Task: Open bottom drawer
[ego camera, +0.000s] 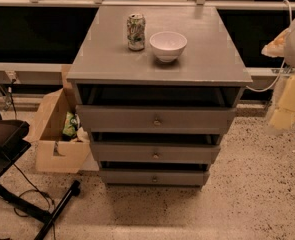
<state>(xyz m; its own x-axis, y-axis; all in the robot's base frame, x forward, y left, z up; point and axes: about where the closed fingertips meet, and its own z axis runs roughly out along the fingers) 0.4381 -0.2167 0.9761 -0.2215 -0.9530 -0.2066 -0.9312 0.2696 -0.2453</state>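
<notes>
The grey wooden chest [159, 64] stands in the middle of the camera view. The bottom drawer [154, 177] is the lowest and narrowest-looking of three grey fronts, with a small round metal knob [154, 179]. A dark gap shows above its front. The middle drawer [155, 153] and top drawer [157, 119] above it also show dark gaps above their fronts. My gripper [286, 106] is a blurred yellowish shape at the right edge, level with the top drawer, well to the right of the chest and touching nothing.
A green-and-white can [136, 32] and a white bowl [168, 45] stand on the chest top. An open cardboard box [57, 136] sits on the floor against the chest's left side. A black stand with cables [17, 184] is at the lower left. The floor [247, 199] is speckled.
</notes>
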